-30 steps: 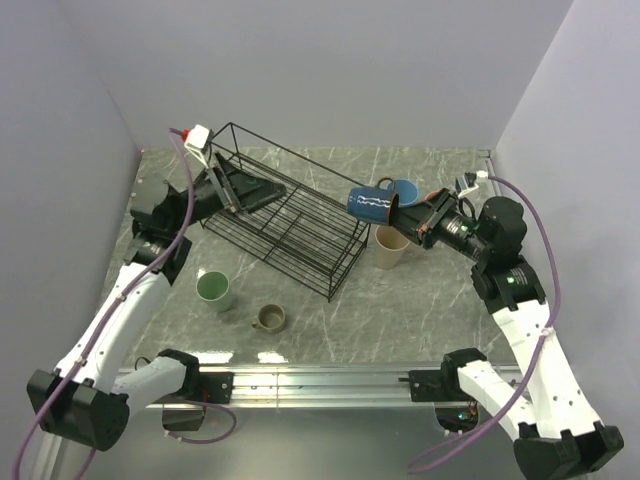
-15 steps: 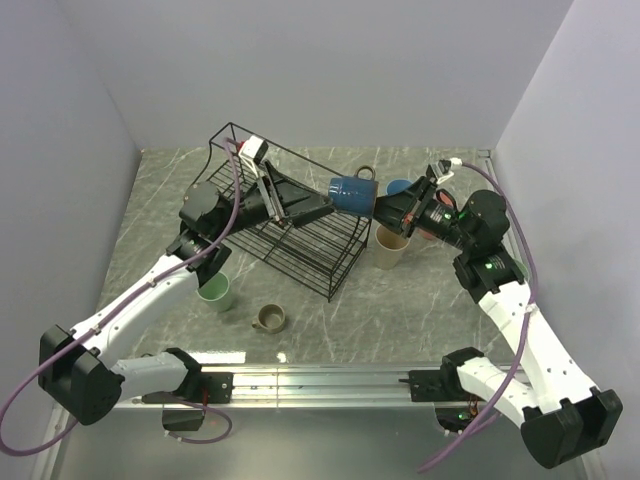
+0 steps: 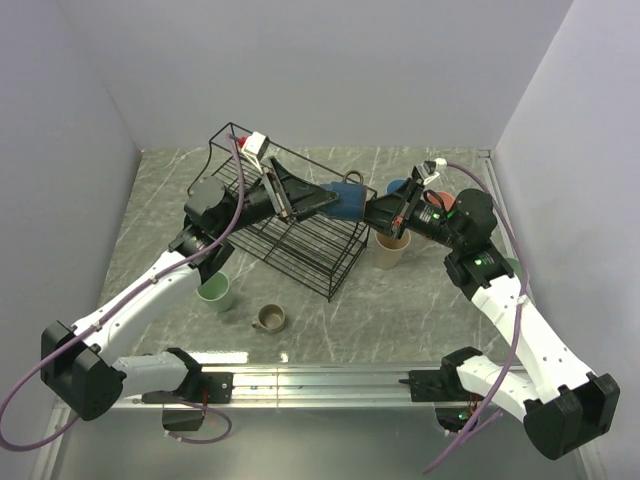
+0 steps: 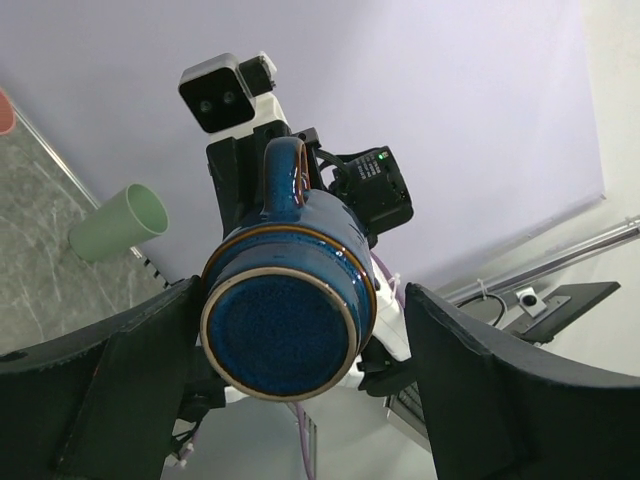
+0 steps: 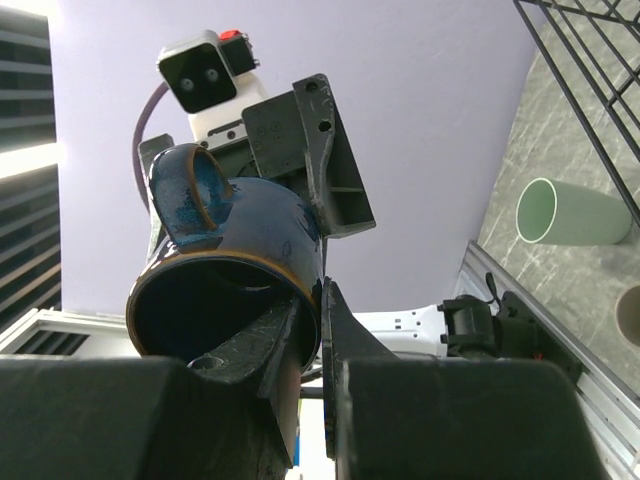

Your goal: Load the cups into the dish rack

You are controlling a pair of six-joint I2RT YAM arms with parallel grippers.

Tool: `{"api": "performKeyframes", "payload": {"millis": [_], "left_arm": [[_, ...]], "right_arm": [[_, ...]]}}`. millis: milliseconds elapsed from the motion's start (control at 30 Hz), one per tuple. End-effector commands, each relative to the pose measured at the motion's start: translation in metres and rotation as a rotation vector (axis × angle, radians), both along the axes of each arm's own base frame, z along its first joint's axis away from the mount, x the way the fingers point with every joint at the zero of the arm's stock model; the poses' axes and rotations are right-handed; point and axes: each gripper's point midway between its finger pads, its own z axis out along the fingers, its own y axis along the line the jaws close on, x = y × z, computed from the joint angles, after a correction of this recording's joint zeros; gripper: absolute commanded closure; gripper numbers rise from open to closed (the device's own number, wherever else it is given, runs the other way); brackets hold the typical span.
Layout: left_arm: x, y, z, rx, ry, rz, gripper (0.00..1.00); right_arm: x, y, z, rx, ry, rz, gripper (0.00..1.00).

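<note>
The dark navy mug (image 3: 348, 200) hangs on its side above the right end of the black wire dish rack (image 3: 300, 238). My right gripper (image 3: 380, 212) is shut on its rim, one finger inside and one outside (image 5: 315, 290). My left gripper (image 3: 322, 203) is open, with its fingers on either side of the mug's base (image 4: 280, 340). A beige cup (image 3: 390, 247) stands right of the rack. A pale-green tumbler (image 3: 214, 290) and the tan handled mug (image 3: 269, 318) stand in front of it. A blue cup (image 3: 400, 187) and a salmon-pink cup (image 3: 441, 200) are behind my right arm.
A second pale-green tumbler (image 4: 118, 222) stands upright near the right wall, mostly hidden in the top view. Walls close the table on the left, back and right. A metal rail (image 3: 320, 380) runs along the near edge.
My left arm swung right from the rack's far end to the mug. My right gripper carried the mug left, over the rack, until its base sat between my left fingers.
</note>
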Motion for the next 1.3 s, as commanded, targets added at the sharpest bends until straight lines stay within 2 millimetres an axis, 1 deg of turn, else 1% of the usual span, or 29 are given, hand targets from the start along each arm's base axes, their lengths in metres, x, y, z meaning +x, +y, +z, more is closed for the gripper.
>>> {"api": "performKeyframes", "payload": {"millis": [0,133,300,467,567,600,667,700,767,800,867,900,933,967,1000,1033,1067,1100,1133,1167,1200,1233,1267], "left_arm": [[-0.007,-0.001,0.027,-0.029,-0.1,0.002,0.14],[-0.007,-0.005,0.028,-0.009,-0.103,0.018,0.11],[-0.006,-0.008,0.026,0.002,-0.089,0.032,0.14],[-0.006,-0.009,0.022,0.011,-0.08,0.04,0.14],[-0.001,-0.005,0.02,0.017,-0.064,0.085,0.2],[0.0,-0.003,0.02,0.017,-0.062,0.095,0.29],[0.001,-0.002,0.02,0.014,-0.056,0.107,0.35],[0.001,-0.001,0.021,0.014,-0.059,0.112,0.43],[0.004,0.0,0.02,0.026,-0.055,0.132,0.54],[0.005,0.001,0.022,0.027,-0.062,0.141,0.71],[0.005,0.003,0.021,0.04,-0.053,0.156,0.83],[0.005,0.005,0.021,0.048,-0.051,0.163,0.94],[0.007,0.006,0.02,0.062,-0.056,0.176,0.99],[0.007,0.008,0.022,0.067,-0.059,0.191,1.0],[0.007,0.01,0.017,0.102,-0.058,0.204,1.0],[0.009,0.013,0.016,0.115,-0.056,0.222,1.0],[0.01,0.018,0.013,0.138,-0.042,0.248,1.0],[0.012,0.022,0.01,0.162,-0.053,0.267,1.0],[0.014,0.026,0.009,0.181,-0.051,0.286,1.0],[0.014,0.033,0.012,0.196,-0.054,0.315,1.0],[0.016,0.039,0.001,0.255,-0.044,0.331,1.0],[0.018,0.044,-0.002,0.282,-0.045,0.35,1.0],[0.022,0.054,0.002,0.299,-0.051,0.39,1.0]], "right_arm": [[-0.003,0.004,0.009,0.016,-0.067,0.015,1.0],[0.002,0.006,0.006,0.023,-0.052,0.002,1.0],[0.005,0.01,0.007,0.019,-0.055,-0.003,1.0],[0.01,0.011,0.008,0.044,-0.048,-0.036,1.0],[0.011,0.014,0.008,0.046,-0.046,-0.034,1.0],[0.012,0.016,0.008,0.041,-0.046,-0.03,1.0],[0.01,0.022,0.008,0.029,-0.051,-0.013,1.0],[0.009,0.023,0.008,0.025,-0.053,-0.011,1.0],[0.008,0.027,0.005,0.015,-0.051,-0.002,1.0],[0.009,0.028,0.004,0.014,-0.048,-0.002,1.0],[0.008,0.029,0.001,0.011,-0.04,0.002,1.0],[0.008,0.029,0.0,0.01,-0.039,0.005,1.0],[0.008,0.03,-0.003,0.004,-0.035,0.008,1.0],[0.008,0.03,-0.001,0.001,-0.038,0.01,0.97],[0.009,0.031,-0.002,-0.009,-0.036,0.011,0.94],[0.01,0.031,-0.004,-0.026,-0.037,0.007,0.92],[0.01,0.03,-0.004,-0.035,-0.04,0.005,0.86],[0.011,0.03,-0.008,-0.057,-0.035,-0.002,0.76],[0.013,0.029,-0.006,-0.067,-0.041,-0.016,0.52],[0.014,0.028,-0.007,-0.082,-0.04,-0.022,0.45],[0.015,0.027,-0.017,-0.126,-0.023,-0.024,0.41],[0.019,0.024,-0.011,-0.14,-0.04,-0.051,0.38],[0.02,0.022,-0.015,-0.172,-0.03,-0.065,0.35]]}}
